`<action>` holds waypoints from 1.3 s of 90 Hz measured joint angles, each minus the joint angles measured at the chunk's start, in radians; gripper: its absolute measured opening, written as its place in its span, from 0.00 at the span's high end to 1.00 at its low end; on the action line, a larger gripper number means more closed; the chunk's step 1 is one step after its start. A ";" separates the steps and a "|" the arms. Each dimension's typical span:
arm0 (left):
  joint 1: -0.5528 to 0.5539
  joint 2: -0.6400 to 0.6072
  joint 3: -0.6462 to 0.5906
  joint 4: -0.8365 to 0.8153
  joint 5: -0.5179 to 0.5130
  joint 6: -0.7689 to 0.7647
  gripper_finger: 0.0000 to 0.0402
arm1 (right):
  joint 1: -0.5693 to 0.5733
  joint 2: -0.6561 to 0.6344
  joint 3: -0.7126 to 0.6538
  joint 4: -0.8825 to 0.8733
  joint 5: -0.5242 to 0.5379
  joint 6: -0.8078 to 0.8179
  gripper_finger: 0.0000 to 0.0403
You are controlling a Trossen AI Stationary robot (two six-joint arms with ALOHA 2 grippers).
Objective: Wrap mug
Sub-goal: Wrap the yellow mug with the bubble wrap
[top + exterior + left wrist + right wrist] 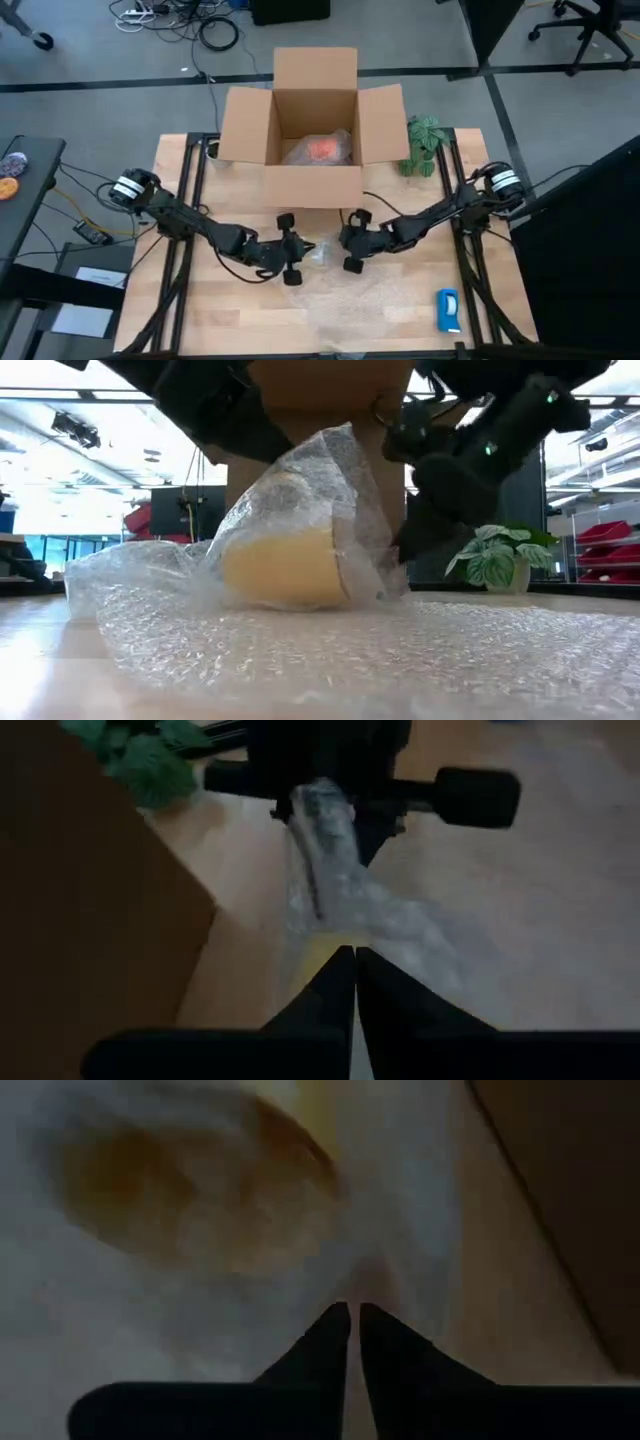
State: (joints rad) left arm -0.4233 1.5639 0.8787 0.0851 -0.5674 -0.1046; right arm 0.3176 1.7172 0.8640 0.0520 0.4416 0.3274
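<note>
Mug (285, 565): on the table (200, 310) between the two grippers, just in front of the cardboard box (310, 185). It reads pale yellow-orange through a tent of bubble wrap (350, 645) pulled up over it; the rest of the sheet is spread flat toward the near edge.

Left gripper (292, 256): just beside the mug. Fingers (335, 982) are pressed together, apparently pinching an edge of the wrap.

Right gripper (351, 244): on the mug's other side, fingers (330, 1335) closed low at the side of the wrap, near the table.

Inside the box: an orange bundle (322, 148), already in wrap.

Risks (judgement):
- Both arms hold the same sheet. If they pull apart, the film could slip from a pinch or tear, and the tent would fall open.
- The mug sits loose on the slick sheet. Dragging the wrap sideways could tip or roll it toward the box wall.
- The grippers are close together, so a crossing fold risks finger contact.
- The loose flat part may trail and stay unfolded.

Surface and room: light wood tabletop on a black frame. A small green plant (424, 146) stands beside the box's right flap. A flat blue-and-white object (448, 310) lies near the front right corner. Grey floor; cables (215, 30) behind the table, office chairs (580, 30) at far right.
</note>
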 joint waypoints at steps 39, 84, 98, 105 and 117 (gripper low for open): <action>-0.032 0.084 0.001 0.222 0.057 0.001 1.00 | 0.113 -0.250 0.080 -0.234 0.195 -0.038 1.00; -0.037 0.156 0.062 0.202 0.057 0.013 1.00 | 0.072 0.017 0.080 -0.023 0.114 -0.049 1.00; -0.079 0.021 0.080 0.042 0.051 -0.040 1.00 | 0.071 0.066 0.082 0.034 0.114 -0.042 1.00; -0.101 -0.049 0.080 -0.133 -0.008 -0.105 1.00 | 0.071 0.077 0.082 0.061 0.111 -0.045 1.00; -0.129 -0.112 0.078 -0.451 -0.150 -0.316 1.00 | 0.065 0.111 0.082 0.125 0.092 -0.056 1.00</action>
State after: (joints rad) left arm -0.5518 1.4521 0.9569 -0.3656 -0.7174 -0.4202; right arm 0.3829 1.8281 0.9455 0.1765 0.5339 0.2715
